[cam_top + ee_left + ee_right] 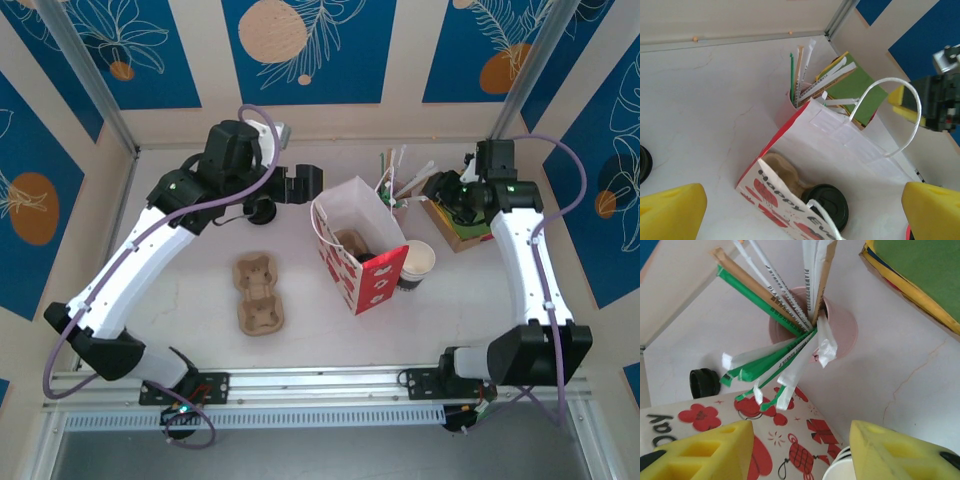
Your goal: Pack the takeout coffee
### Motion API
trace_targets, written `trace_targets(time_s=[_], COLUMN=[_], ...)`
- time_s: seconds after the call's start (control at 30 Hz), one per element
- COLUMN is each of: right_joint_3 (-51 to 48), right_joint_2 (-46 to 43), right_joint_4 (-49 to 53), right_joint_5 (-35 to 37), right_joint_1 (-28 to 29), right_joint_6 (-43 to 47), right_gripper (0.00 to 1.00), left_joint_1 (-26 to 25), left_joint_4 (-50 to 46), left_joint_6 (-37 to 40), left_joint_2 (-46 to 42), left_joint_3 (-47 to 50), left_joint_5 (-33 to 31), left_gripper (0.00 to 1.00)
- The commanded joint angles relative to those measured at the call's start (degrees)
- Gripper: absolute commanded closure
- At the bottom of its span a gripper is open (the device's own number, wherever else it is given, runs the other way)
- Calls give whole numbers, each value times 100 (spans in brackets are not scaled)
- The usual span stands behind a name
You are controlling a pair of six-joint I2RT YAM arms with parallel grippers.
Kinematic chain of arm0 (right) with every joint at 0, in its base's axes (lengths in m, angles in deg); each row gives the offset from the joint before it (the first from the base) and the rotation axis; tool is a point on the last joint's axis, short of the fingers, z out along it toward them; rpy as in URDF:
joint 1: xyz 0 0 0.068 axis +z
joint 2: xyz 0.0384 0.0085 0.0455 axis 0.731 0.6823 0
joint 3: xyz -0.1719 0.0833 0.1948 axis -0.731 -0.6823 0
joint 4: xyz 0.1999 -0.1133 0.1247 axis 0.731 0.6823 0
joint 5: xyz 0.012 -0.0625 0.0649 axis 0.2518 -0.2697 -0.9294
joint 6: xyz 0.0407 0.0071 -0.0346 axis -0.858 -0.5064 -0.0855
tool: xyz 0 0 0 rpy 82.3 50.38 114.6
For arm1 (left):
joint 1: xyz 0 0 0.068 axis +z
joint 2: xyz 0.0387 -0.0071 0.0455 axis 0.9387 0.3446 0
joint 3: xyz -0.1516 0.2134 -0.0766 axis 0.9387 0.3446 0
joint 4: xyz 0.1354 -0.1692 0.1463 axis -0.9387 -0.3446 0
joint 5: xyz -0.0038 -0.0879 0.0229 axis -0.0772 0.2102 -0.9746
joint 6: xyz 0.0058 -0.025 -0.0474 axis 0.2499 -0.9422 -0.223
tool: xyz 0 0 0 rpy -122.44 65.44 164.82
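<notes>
**Status.** The takeout coffee point(827, 206) sits inside the paper bag point(850, 142), low centre of the left wrist view. It is in one well of a brown pulp carrier, with the other well showing beside it. Judgement: the main step is done and the cup is packed.

**Appearance.** Only the round black lid shows. It faces straight up and lies flat, so the cup reads as upright and capped. The bag's printed wall hides the cup body.

**Outside the bag.**
- A lidless cup point(418, 262) stands right of centre in the top view, against or just beside the bag's red side; I cannot tell which.
- A pulp carrier point(258, 292) lies left of the bag, well apart from it.
- The pink cup of stirrers point(840, 330) is upper centre in the right wrist view, beyond the bag.

**Pincers.**
- The left gripper point(304, 186) is upper centre of the top view, left of the bag mouth. Its jaws are spread wide and hold nothing.
- The right gripper point(800, 440) looks down over the stirrer cup. Its pads are apart with nothing between them.

**Remaining (judged).** More is left: the right gripper seems about to grasp at the stirrers. I cannot tell whether stirrers belong in the pack.
</notes>
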Motion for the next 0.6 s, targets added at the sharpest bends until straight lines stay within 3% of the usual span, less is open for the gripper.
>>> trace_targets(time_s=[0.0,0.57], right_joint_3=[-47,-88], right_joint_2=[211,1091], right_joint_4=[-275,-695], right_joint_5=[61,-169], right_joint_1=[-42,-231], right_joint_6=[-12,127], right_gripper=[47,60], left_joint_1=[24,28], left_joint_4=[-173,-620], left_joint_6=[122,285], left_joint_2=[84,288], left_joint_3=[-250,-682], left_joint_5=[147,-215], left_gripper=[0,0])
